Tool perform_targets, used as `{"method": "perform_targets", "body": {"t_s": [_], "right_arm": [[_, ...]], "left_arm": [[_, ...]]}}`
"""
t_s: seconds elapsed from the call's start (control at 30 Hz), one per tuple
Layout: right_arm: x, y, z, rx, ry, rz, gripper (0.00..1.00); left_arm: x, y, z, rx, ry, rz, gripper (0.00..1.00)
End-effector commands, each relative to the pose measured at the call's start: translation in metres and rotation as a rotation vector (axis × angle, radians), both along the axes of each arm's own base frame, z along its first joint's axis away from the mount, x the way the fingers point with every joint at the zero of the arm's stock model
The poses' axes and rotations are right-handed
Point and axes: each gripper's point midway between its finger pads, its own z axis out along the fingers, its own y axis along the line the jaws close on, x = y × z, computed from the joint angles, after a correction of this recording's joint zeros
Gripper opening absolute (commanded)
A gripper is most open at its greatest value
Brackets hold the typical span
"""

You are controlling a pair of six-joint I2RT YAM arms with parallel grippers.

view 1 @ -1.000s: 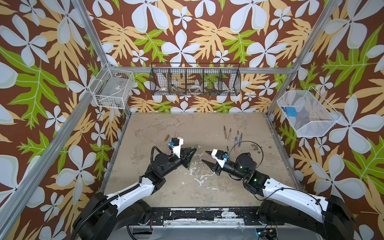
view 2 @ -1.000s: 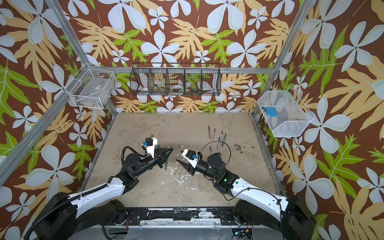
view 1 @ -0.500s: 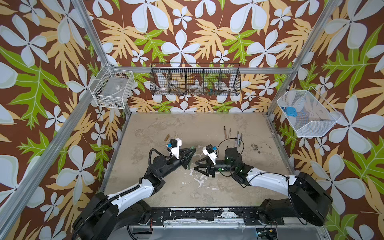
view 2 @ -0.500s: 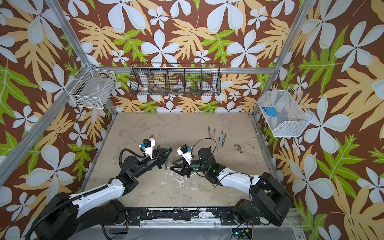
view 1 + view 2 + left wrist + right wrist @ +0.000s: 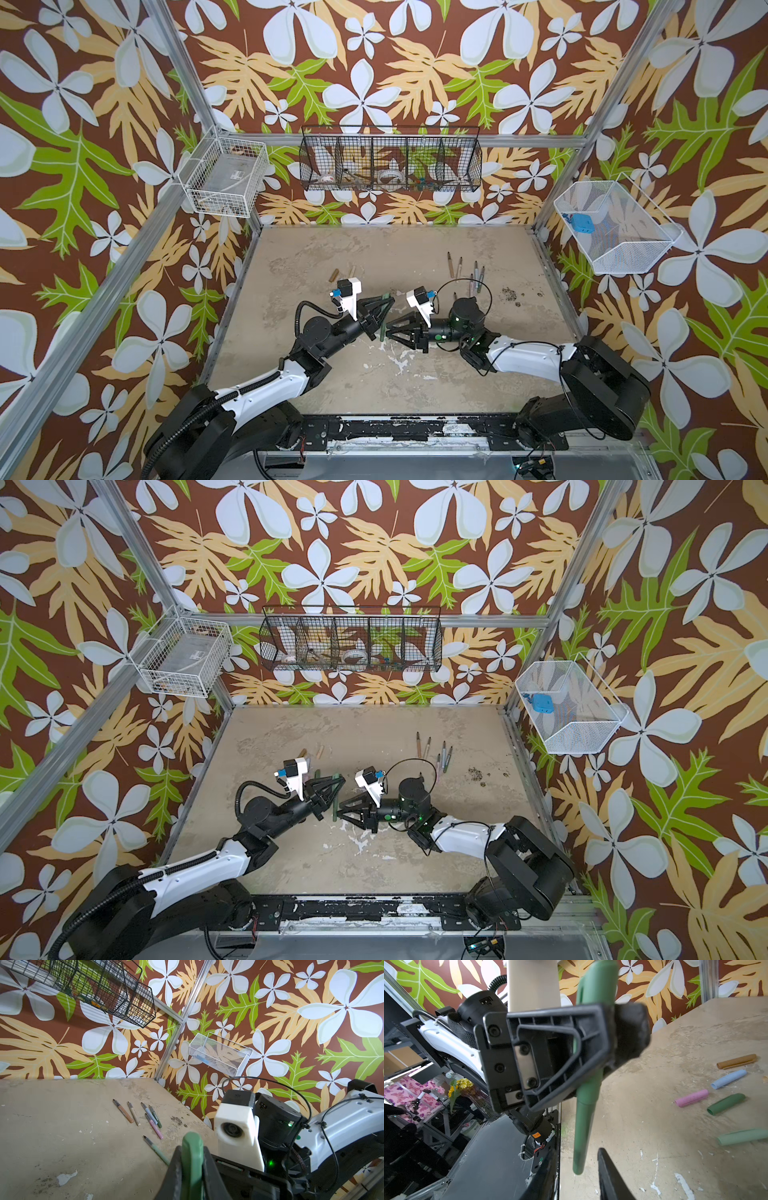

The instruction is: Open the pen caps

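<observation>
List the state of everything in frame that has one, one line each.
green pen: cap on, held off the surface, tilted
left gripper: shut on the green pen
right gripper: open, at the pen's lower end, not yet gripping
other six pens: uncapped, dark tips bare, lying loose
loose caps: off their pens, lying flat

Left claw [image 5: 604,1039] hides the middle of the green pen [image 5: 586,1115].
</observation>
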Motion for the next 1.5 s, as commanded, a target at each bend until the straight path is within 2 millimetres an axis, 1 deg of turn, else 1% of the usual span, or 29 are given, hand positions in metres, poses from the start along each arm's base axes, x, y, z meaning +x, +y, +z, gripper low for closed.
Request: {"method": "perform_targets", "body": {"t_s": [0.0, 0.1, 0.17, 0.3, 0.43, 0.53, 0.6, 0.7, 0.73, 0.87, 1.07, 1.17, 1.27, 1.47], "right_arm": [[-0.002, 0.001, 0.014, 0.050, -0.031, 0.019, 0.35], [-0.005, 0.003, 0.016, 0.066, -0.023, 0.043, 0.35], [-0.003, 0.003, 0.019, 0.079, -0.026, 0.041, 0.35], [-0.002, 0.006, 0.019, 0.087, -0.007, 0.047, 0.33], [-0.002, 0.010, 0.016, 0.086, 0.011, 0.064, 0.30], [-0.001, 0.010, 0.016, 0.089, 0.008, 0.062, 0.17], [-0.001, 0.010, 0.016, 0.088, 0.005, 0.058, 0.14], [0.001, 0.009, 0.015, 0.081, -0.005, 0.040, 0.04], [0.003, 0.008, 0.014, 0.073, -0.011, 0.028, 0.00], [0.009, 0.007, 0.005, 0.009, -0.027, -0.015, 0.00], [0.014, 0.001, -0.012, -0.105, -0.055, -0.059, 0.00], [0.014, -0.001, -0.016, -0.140, -0.072, -0.065, 0.00], [0.013, -0.003, -0.014, -0.143, -0.083, -0.071, 0.00], [0.010, -0.004, -0.012, -0.141, -0.095, -0.058, 0.00]], "left_arm": [[0.000, 0.004, 0.015, -0.040, -0.052, 0.022, 0.00], [-0.001, 0.001, 0.017, -0.046, -0.056, 0.002, 0.00], [-0.003, -0.001, 0.017, -0.055, -0.051, -0.018, 0.00], [-0.007, -0.003, 0.015, -0.070, -0.052, -0.051, 0.00], [-0.013, -0.014, 0.011, -0.044, -0.062, -0.110, 0.00], [-0.015, -0.016, 0.013, -0.058, -0.070, -0.129, 0.00], [-0.015, -0.016, 0.012, -0.056, -0.071, -0.131, 0.00], [-0.015, -0.016, 0.012, -0.055, -0.076, -0.129, 0.00], [-0.016, -0.015, 0.012, -0.055, -0.080, -0.129, 0.03], [-0.020, -0.014, 0.009, -0.029, -0.088, -0.134, 0.17], [-0.025, -0.018, 0.003, 0.016, -0.089, -0.166, 0.30], [-0.027, -0.021, 0.001, 0.027, -0.084, -0.187, 0.34], [-0.026, -0.023, 0.001, 0.033, -0.076, -0.196, 0.34], [-0.025, -0.024, -0.001, 0.044, -0.070, -0.198, 0.24]]}}
